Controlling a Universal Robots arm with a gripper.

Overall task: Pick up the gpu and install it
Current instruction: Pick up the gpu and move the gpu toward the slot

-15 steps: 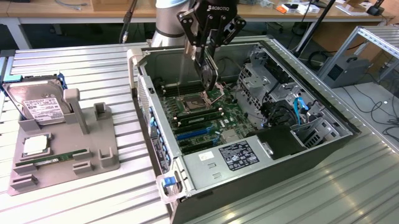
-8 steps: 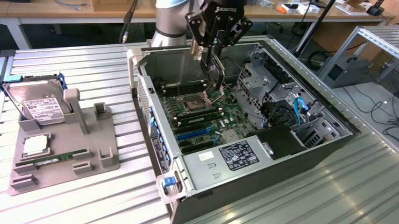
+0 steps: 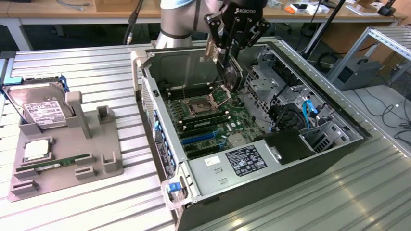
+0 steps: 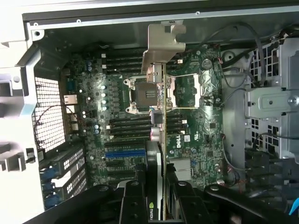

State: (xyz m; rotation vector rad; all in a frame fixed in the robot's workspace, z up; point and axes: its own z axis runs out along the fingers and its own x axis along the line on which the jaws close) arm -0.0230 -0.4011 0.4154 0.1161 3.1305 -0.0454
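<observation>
The gpu [image 3: 231, 74] hung edge-down in the air over the open computer case [image 3: 192, 57], clear of the motherboard [image 3: 205, 115] and roughly above its processor socket. The end effector [image 3: 228, 48] was pinching the gpu by its top edge, one finger on each face.

We judged the pick-up done and the install not done: the card sat in no slot, and the blue slot [image 3: 199, 138] lay apart from it, nearer the case's open front edge.

The exterior view gave us the card's height above the board, plus the tray [image 3: 96, 168] on the bench [image 3: 77, 211] at that view's left, with a hard drive [image 3: 45, 113] and a memory stick [image 3: 55, 163] in it. The wrist view, looking down the card (a thin line there), gave us the silver bracket [image 4: 163, 42] at the far end and how the card's edge lined up with the slots below.
</observation>
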